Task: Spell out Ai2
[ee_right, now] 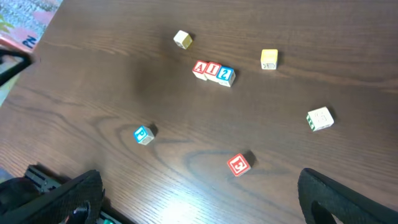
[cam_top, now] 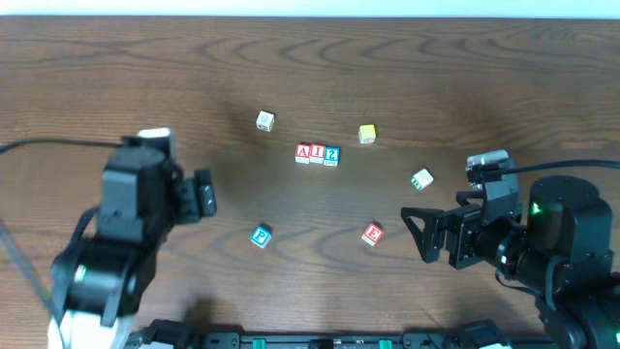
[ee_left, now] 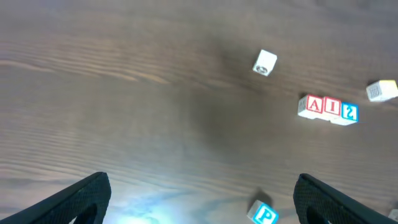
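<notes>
Three white cubes stand touching in a row on the brown table: the red A cube (cam_top: 303, 153), the red I cube (cam_top: 317, 153) and the blue 2 cube (cam_top: 331, 155). They also show in the left wrist view, A (ee_left: 313, 106), I (ee_left: 331, 107), 2 (ee_left: 349, 111), and in the right wrist view, A (ee_right: 201, 68), I (ee_right: 213, 70), 2 (ee_right: 226, 74). My left gripper (cam_top: 205, 194) is open and empty, left of the row. My right gripper (cam_top: 424, 236) is open and empty, at the front right.
The teal P cube (cam_top: 261, 236) and the red E cube (cam_top: 373, 234) lie in front of the row. A white cube (cam_top: 265, 120), a yellow cube (cam_top: 366, 134) and a green-marked white cube (cam_top: 421, 179) lie around it.
</notes>
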You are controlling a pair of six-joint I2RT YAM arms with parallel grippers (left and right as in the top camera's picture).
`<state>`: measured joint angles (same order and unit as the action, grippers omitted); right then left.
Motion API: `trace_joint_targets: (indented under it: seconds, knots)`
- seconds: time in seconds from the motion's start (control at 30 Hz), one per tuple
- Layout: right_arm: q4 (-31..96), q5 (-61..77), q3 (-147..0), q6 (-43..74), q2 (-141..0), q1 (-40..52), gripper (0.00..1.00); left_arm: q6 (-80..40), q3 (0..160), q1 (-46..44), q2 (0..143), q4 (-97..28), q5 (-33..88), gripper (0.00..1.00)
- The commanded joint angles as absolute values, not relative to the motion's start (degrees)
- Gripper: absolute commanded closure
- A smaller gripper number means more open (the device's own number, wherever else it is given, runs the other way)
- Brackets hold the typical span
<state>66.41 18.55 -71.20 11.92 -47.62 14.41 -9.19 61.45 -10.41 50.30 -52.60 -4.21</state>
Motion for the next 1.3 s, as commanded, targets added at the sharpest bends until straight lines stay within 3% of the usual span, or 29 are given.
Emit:
trace_joint_targets:
  seconds: [0.0, 0.23, 0.5, 0.8, 1.27]
  knots:
    - [66.5, 18.41, -71.9, 12.14, -47.64, 14.33, 0.01, -7.46, 61.73, -8.27, 41.76, -56.64, -6.61, 0.04]
    - [66.5, 18.41, -71.9, 12.14, -47.64, 14.33, 0.01, 1.69, 54.78, 0.51, 23.03, -58.54, -6.61, 0.05]
    - [66.5, 18.41, -71.9, 12.14, -47.64, 14.33, 0.01, 4.27, 33.71, 2.66, 8.47, -46.09, -1.02, 0.05]
    - [66.5, 18.41, -71.9, 12.14, -47.64, 14.33, 0.01, 2.98, 15.88, 2.79, 2.11, -32.73, 4.54, 0.05]
    - [66.5, 18.41, -71.9, 12.14, -47.64, 14.33, 0.01, 1.21, 8.29, 4.23, 0.19, -30.81, 3.84, 0.05]
